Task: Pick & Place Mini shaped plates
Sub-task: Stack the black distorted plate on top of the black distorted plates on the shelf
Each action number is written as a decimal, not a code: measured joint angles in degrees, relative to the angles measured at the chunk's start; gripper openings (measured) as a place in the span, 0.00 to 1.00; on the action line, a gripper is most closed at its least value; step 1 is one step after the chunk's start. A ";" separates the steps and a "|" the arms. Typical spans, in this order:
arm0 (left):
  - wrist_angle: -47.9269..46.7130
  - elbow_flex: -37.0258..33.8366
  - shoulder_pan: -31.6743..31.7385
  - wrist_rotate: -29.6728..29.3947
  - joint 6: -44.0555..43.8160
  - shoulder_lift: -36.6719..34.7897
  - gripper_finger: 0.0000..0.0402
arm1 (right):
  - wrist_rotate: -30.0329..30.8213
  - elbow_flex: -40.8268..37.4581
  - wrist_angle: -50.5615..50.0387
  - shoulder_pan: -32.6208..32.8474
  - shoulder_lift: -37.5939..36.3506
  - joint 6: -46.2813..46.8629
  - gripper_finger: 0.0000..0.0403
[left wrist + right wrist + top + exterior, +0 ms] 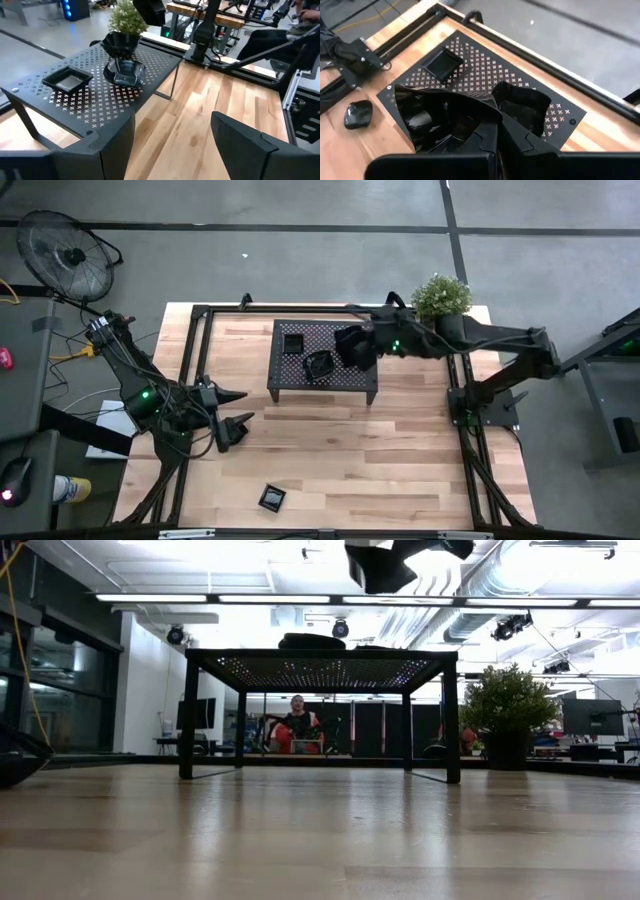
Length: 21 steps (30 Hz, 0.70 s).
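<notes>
A black mesh rack (322, 380) stands at the table's far middle. On it lie a square mini plate (293, 342) and two rounder ones (318, 365). My right gripper (352, 348) hovers over the rack, shut on a glossy black mini plate (120, 42) that fills the right wrist view (437, 120). Another mini plate (272, 498) lies on the wood near the front edge. My left gripper (236, 410) stands open above the table's left part, nothing between its fingers (250, 145). My right gripper pinches the plate's rim (487, 117) between its two fingers, slanting down from the table's right side. The plate hangs tilted below the fingers, clear of the rack, above a rounder plate (126, 74) that lies there.
A potted plant (440, 295) stands at the far right corner, close to my right arm. A fan (65, 255) stands on the floor beyond the far left corner. Bare wood spreads between the rack and the front edge. A person (297, 725) sits far behind the table.
</notes>
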 joint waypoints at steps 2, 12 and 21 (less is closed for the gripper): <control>0.03 0.00 0.00 0.06 -0.60 0.00 0.64 | -2.92 0.02 -0.40 -2.19 0.00 -0.26 0.00; 0.44 0.00 0.00 0.54 -1.92 0.00 0.64 | -20.73 0.01 -0.31 -15.31 0.01 -1.79 0.00; 0.46 0.01 0.00 0.17 -1.97 0.02 0.64 | -36.44 0.00 0.89 -25.82 1.19 -6.34 0.00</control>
